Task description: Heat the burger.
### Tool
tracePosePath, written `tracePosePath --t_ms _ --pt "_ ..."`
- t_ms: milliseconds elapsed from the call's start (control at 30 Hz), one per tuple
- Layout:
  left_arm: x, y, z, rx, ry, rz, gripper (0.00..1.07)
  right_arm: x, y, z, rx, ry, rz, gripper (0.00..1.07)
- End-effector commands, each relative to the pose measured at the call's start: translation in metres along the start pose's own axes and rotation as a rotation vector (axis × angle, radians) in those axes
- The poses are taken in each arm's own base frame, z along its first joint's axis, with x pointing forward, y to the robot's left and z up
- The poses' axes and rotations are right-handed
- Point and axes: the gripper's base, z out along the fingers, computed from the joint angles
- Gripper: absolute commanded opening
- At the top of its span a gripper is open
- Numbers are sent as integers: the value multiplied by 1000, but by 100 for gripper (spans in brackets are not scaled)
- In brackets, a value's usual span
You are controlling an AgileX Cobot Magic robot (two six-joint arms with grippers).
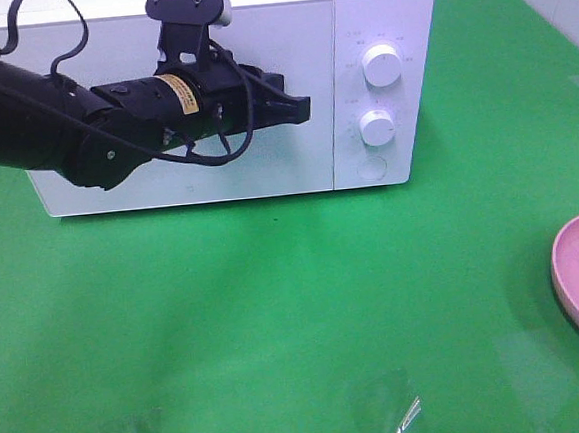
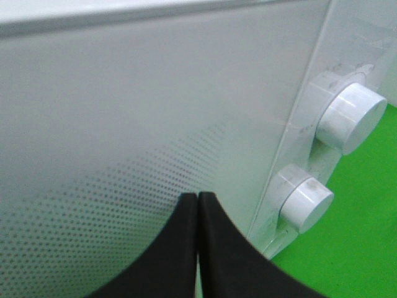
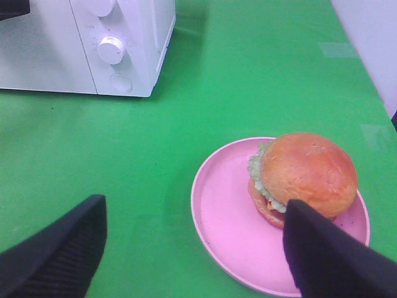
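White microwave (image 1: 229, 91), door closed: opening step in hand. Left gripper (image 1: 301, 108) fingers pressed together at door's edge. Right gripper (image 3: 192, 248) fingers wide above burger (image 3: 304, 177) on pink plate (image 3: 217, 211). Next: open the door.

The microwave (image 1: 266, 168) is smooth, glossy white, its door finely dotted. The bench (image 1: 277, 318) has a green sheen. The plate (image 3: 229, 217) looks like smooth pink plastic.
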Motion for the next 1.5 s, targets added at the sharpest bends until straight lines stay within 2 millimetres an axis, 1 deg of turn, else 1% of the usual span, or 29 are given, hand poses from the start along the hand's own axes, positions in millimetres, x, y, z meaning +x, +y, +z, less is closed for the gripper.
tracePosePath --t_ms 33,67,167,200,233,267,300,333,367,400,433,467,500,533,833,933,1033,1067,1167,1200,1233,1267,1300,1333,1367,1400,1433,1467,1500 --pt "-6 -7 -7 -3 -11 -36 0 2 0 -3 4 -33 -6 75" --pt "-5 -15 -12 8 19 -32 0 2 0 -3 4 -33 -6 75" --pt "-4 -20 -16 8 67 -28 1 2 0 -3 4 -33 -6 75" --pt "-1 -24 -19 0 143 -25 11 2 0 -3 4 -33 -6 75" --pt "0 -28 -24 -7 202 -19 23 2 0 -3 4 -33 -6 75" --pt "0 -28 -24 -7 202 -19 23 2 0 -3 4 -33 -6 75" --pt "-1 -32 -29 -15 262 -15 40 2 0 -3 4 -33 -6 75" --pt "-1 -32 -29 -15 262 -15 40 2 0 -3 4 -33 -6 75" --pt "0 -34 -32 -19 290 -15 50 2 0 -3 4 -33 -6 75" --pt "-1 -36 -38 -27 342 -11 69 2 0 -3 4 -33 -6 75" --pt "-1 -36 -38 -27 342 -11 69 2 0 -3 4 -33 -6 75" --pt "2 -40 -42 -31 408 23 81 2 0 -3 4 -33 -6 75" --pt "2 -40 -42 -31 408 23 81 2 0 -3 4 -33 -6 75" --pt "4 -44 -47 -27 461 68 86 2 0 -3 4 -33 -6 75" --pt "18 -62 -65 -24 696 148 86 2 0 -3 4 -33 -6 75" --pt "19 -63 -70 -32 735 147 86 2 0 -3 4 -33 -6 75" --pt "19 -62 -80 -54 819 130 86 2 0 -3 4 -33 -6 75" --pt "17 -61 -89 -69 876 116 86 2 0 -3 4 -33 -6 75" --pt "16 -60 -95 -81 925 92 86 2 0 -3 4 -33 -6 75" --pt "16 -55 -102 -103 983 65 86 2 0 -3 4 -33 -6 75" --pt "16 -55 -102 -103 983 65 86 2 0 -3 4 -33 -6 75" --pt "16 -46 -108 -132 1049 30 86 2 0 -3 4 -33 -6 75" --pt "16 -46 -108 -132 1049 30 86 2 0 -3 4 -33 -6 75" --pt "15 -39 -111 -149 1074 4 86 2 0 -3 4 -33 -6 75" --pt "12 -24 -119 -187 1126 -56 86 2 0 -3 4 -33 -6 75" --pt "12 -24 -119 -187 1126 -56 86 2 0 -3 4 -33 -6 75" --pt "7 -10 -127 -217 1150 -109 86 2 0 -3 4 -33 -6 75" --pt "7 -10 -127 -217 1150 -109 86 2 0 -3 4 -33 -6 75" --pt "0 6 -136 -253 1155 -168 86 2 0 -3 4 -33 -6 75"
